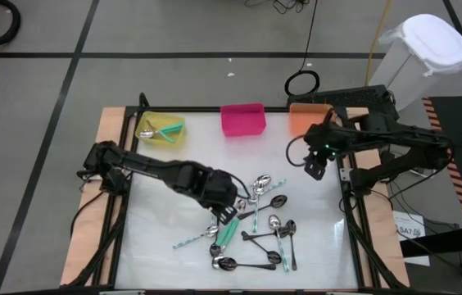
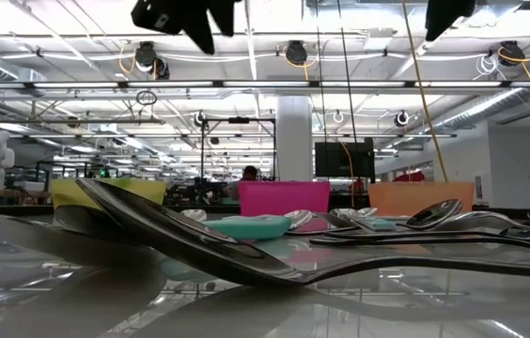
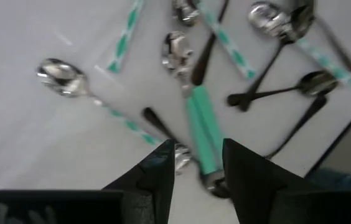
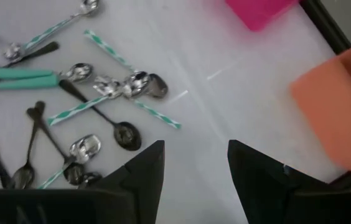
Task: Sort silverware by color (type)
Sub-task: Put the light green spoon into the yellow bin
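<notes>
The silverware (image 1: 255, 225) lies scattered flat on the white table, right of centre: spoons with teal handles (image 3: 200, 130), spoons with striped teal-and-white handles (image 4: 76, 109), and dark ones (image 4: 122, 134). My left gripper (image 1: 229, 213) hovers open over the pile's left side, its fingers (image 3: 163, 165) standing above two teal-handled spoons without touching them. My right gripper (image 1: 314, 168) hangs open above the table near the orange bin (image 1: 303, 119), with nothing between its fingers (image 4: 147, 168). The yellow bin (image 1: 161, 131) holds a few spoons, at least one teal-handled.
Three bins stand along the table's far edge: yellow at the left, a pink bin (image 1: 242, 120) in the middle and orange at the right. Bare white tabletop (image 1: 157, 221) lies left of the pile. A black frame (image 1: 354, 238) borders the table.
</notes>
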{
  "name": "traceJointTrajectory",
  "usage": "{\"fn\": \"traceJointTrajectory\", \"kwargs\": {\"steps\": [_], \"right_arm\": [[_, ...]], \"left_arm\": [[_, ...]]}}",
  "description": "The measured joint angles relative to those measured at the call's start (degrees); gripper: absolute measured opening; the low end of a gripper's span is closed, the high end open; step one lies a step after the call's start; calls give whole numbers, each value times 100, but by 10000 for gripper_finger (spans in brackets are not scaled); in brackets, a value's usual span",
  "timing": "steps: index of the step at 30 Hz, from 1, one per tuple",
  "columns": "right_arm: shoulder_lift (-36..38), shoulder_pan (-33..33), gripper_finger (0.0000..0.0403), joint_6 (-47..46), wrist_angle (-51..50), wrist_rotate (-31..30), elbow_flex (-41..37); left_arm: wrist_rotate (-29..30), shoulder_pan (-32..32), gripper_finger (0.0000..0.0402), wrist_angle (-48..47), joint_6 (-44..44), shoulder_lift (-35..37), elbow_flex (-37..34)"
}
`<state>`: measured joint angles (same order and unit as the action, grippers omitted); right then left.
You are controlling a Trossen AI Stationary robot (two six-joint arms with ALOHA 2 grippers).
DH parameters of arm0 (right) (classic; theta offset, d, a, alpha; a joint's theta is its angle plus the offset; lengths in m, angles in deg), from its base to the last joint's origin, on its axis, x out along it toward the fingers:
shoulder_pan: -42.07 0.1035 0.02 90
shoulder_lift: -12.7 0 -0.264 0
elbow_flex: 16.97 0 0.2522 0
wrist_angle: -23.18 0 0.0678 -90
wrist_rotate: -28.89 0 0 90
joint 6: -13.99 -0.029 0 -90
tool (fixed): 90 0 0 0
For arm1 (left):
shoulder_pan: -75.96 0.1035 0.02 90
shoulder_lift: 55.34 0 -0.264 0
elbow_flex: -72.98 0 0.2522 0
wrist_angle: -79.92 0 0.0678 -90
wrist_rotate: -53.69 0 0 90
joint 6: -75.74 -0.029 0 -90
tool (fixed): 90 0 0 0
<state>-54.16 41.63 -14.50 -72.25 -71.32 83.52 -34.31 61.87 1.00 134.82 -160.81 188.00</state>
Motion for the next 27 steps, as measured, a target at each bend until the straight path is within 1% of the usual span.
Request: {"fn": "traceJointTrajectory", "kwargs": {"steps": [6, 9, 13, 17, 21, 24, 26, 27], "right_arm": [[58, 425, 171, -100, 96, -11, -1], [64, 629, 171, -285, 244, -13, -14], [65, 896, 171, -706, 469, -17, -203], [63, 1182, 171, -1244, 637, -17, -488], [56, 1457, 171, -1799, 828, -17, -768], [61, 1599, 171, -2236, 1063, -15, -930], [54, 1677, 171, -2478, 1192, -17, -967], [54, 1714, 171, -2585, 1238, -15, -969]], "left_arm": [[96, -217, 136, 278, 713, -193, 6], [-224, -232, 136, 236, 906, -435, -9], [-679, -223, 137, 284, 921, -725, -7], [-973, -223, 137, 304, 903, -933, -9], [-1105, -220, 137, 522, 762, -989, -7], [-1125, -208, 151, 799, 556, -978, -4], [-1091, -195, 174, 826, 488, -978, -4], [-983, -192, 186, 803, 519, -978, -4]]}}
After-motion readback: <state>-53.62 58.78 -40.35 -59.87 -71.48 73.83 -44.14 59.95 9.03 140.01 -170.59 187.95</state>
